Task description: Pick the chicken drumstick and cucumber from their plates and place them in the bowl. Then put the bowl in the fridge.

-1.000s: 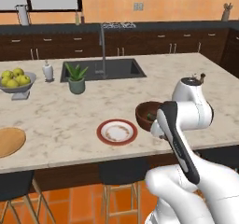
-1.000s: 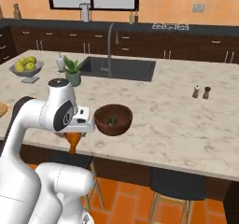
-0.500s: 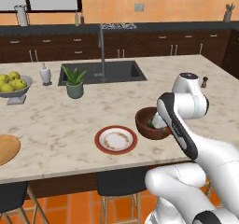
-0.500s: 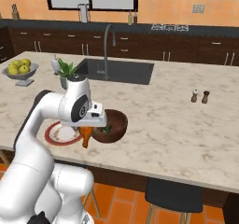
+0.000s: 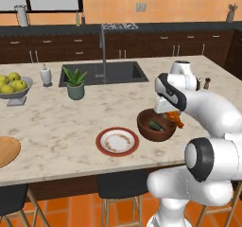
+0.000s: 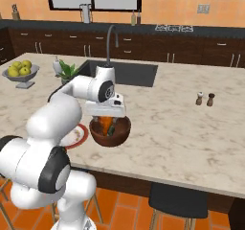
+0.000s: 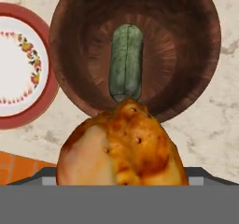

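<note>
Marble island counter (image 5: 56,126), seemingly mid-kitchen.

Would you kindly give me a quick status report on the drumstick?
Gripper over the bowl, drumstick between its jaws. Cucumber already in the bowl. Red-rimmed plate beside it. Nothing in the way.

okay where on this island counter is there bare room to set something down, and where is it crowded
Free: the marble stretch right of the bowl toward the salt and pepper shakers, and the patch between the fruit bowl, potted plant and red-rimmed plate. Crowded: around the bowl holding the cucumber, where the tool hangs with the chicken drumstick.
</note>
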